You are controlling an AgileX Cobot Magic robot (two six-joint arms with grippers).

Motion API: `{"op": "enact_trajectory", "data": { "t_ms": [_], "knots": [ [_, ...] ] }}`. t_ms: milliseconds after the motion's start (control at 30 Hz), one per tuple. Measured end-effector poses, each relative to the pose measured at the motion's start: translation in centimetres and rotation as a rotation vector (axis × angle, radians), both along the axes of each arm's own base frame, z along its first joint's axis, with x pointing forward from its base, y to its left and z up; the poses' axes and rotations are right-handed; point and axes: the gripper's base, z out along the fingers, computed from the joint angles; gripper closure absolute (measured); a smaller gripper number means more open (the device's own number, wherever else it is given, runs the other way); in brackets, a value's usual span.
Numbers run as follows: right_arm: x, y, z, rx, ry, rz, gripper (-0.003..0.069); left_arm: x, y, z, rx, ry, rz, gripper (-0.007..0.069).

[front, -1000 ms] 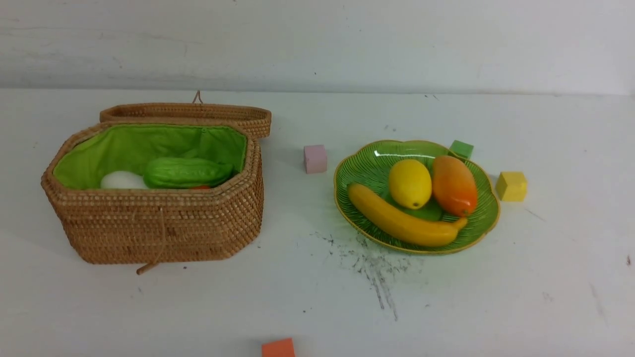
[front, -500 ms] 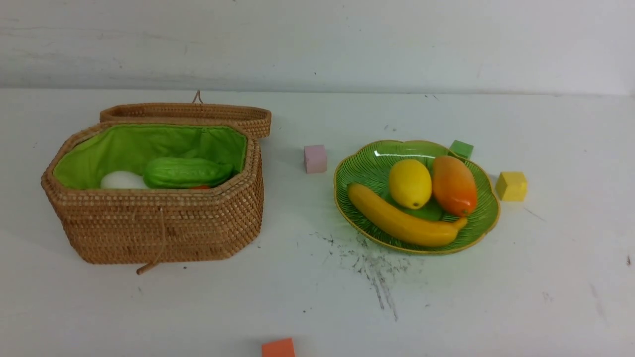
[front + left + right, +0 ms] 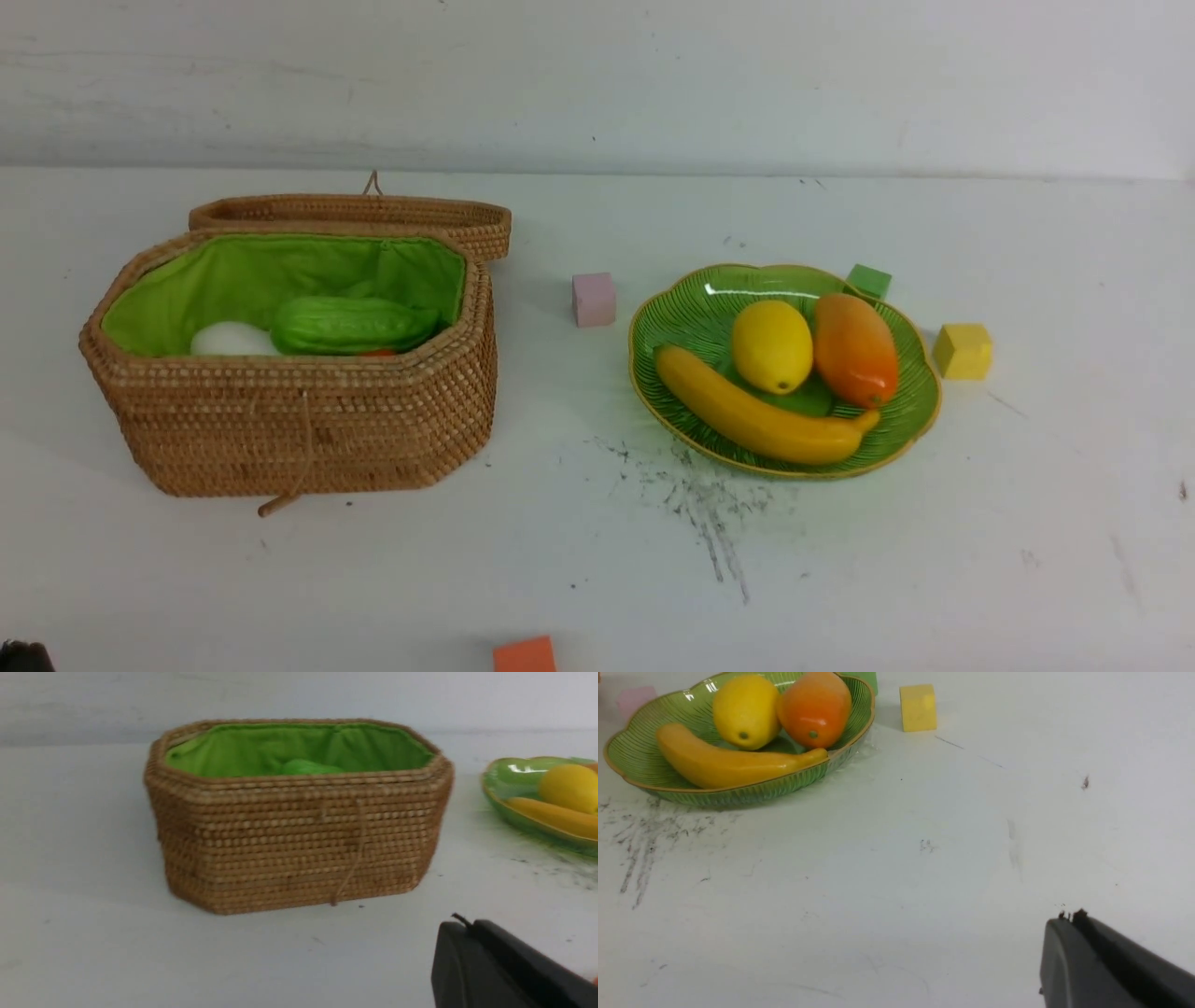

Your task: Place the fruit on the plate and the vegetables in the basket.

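Left gripper (image 3: 460,926) closed, empty — right gripper (image 3: 1069,919) likewise, away from plate (image 3: 640,756)

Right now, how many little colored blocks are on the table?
4. A pink cube sits between the basket and the plate, a green cube behind the plate, a yellow cube right of it, an orange cube nearest the robot. More may be hidden.

Pink cube (image 3: 594,299) sitting mid-table, green cube (image 3: 869,280) and yellow cube (image 3: 963,350) off right, orange cube (image 3: 524,655) at the near edge, dark scuffs (image 3: 700,499) between.
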Motion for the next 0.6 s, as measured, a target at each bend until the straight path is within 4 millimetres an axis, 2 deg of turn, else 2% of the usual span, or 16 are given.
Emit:
{"op": "enact_trajectory", "data": {
  "t_ms": [200, 600],
  "knots": [
    [0.0, 0.0, 0.0, 0.0, 0.0, 0.0, 0.0649, -0.1, 0.1, -2.8, -0.042, 0.177, 0.033, 0.0638],
    [0.0, 0.0, 0.0, 0.0, 0.0, 0.0, 0.0636, -0.1, 0.1, -2.9, -0.091, 0.194, 0.045, 0.0638]
  ]
}}
